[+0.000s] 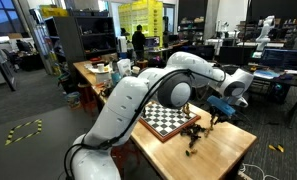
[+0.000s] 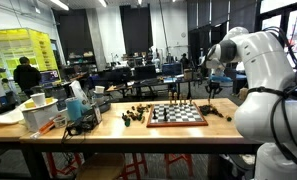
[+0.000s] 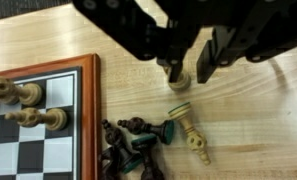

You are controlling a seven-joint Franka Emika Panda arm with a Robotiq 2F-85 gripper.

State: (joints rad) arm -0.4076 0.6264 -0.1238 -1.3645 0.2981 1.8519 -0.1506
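A white robot arm [image 1: 153,95] rises from its base, bends sharply at the elbow and reaches forward. The wrist [image 1: 238,82] turns downward, so the dark gripper [image 3: 191,72] points straight down, entering the wrist view from above. Its jaws stand close together, with a narrow gap between the fingers [image 3: 210,62]. Whether they grip anything is unclear.

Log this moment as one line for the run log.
gripper: low over wooden table, jaws either side of light chess piece, grip unclear | nearby: heap of dark pieces, lying light piece | chessboard: beside heap
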